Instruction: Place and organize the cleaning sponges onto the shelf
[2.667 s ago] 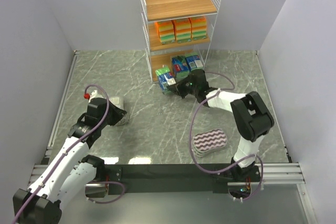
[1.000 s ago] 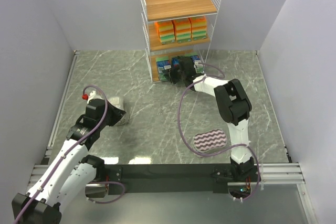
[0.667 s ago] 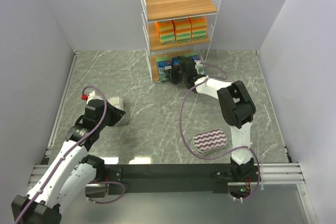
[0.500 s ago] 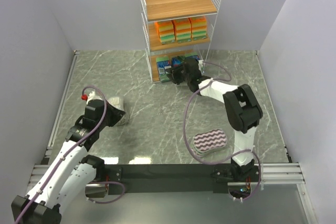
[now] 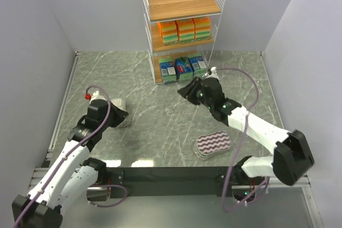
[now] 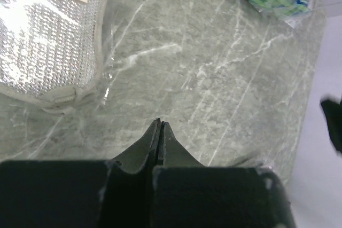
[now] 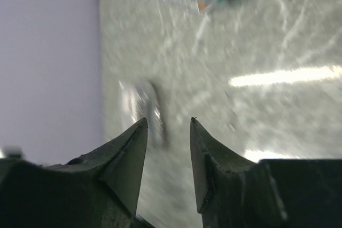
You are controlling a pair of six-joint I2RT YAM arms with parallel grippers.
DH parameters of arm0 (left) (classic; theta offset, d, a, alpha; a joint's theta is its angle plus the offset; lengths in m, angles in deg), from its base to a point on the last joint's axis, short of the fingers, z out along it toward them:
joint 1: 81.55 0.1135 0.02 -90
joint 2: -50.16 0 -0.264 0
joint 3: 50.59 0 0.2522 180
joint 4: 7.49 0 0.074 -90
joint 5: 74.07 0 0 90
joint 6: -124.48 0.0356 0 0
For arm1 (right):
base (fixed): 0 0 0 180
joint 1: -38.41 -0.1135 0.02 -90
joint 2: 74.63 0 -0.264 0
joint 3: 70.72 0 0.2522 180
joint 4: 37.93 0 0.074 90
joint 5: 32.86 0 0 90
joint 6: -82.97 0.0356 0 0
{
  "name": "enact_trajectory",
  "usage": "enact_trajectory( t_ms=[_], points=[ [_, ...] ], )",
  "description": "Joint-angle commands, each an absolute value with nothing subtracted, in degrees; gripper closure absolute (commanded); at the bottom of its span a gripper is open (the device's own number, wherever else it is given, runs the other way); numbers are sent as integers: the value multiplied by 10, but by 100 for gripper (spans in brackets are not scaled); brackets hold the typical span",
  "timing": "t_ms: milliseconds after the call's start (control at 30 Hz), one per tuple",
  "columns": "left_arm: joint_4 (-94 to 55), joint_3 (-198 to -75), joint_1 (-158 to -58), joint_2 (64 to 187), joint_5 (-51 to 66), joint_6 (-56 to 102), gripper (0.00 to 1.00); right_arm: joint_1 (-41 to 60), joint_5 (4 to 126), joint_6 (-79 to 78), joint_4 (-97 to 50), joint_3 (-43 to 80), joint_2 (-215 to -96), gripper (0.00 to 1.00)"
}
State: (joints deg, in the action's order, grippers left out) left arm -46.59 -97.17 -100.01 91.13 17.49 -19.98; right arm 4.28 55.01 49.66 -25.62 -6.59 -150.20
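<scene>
On the shelf [image 5: 181, 1], orange packs [image 5: 185, 29] fill the middle tier and blue-green packs [image 5: 183, 68] the bottom; striped sponge [image 5: 213, 144] and silver sponge [image 6: 43, 30] lie on the table [image 5: 160, 126], left tool [image 6: 160, 124] clenched empty near the silver one, right tool [image 7: 168, 121] released, holding nothing

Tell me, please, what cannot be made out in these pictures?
Silvery-grey sponge pack: left wrist view, cut off by top and left edges.
Blue-green sponge packs: top view, label print too small.
Right wrist view: motion blur smears everything beyond the right gripper.
</scene>
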Motion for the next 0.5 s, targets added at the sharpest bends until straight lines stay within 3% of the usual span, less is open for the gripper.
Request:
enact_trajectory(
  t_ms=[0, 133, 233, 467],
  points=[
    [-466, -1014, -1001, 941, 233, -183, 99, 20, 569, 355, -202, -113, -1459, 52],
    [-473, -1059, -997, 1002, 304, -174, 99, -43, 557, 298, -189, -111, -1466, 19],
    [-498, -1124, -956, 1076, 322, -158, 99, -79, 558, 277, -182, -79, -1505, 12],
    [-535, -1204, -789, 1226, 347, -139, 100, -92, 583, 287, -184, -51, -1548, 11]
  ],
)
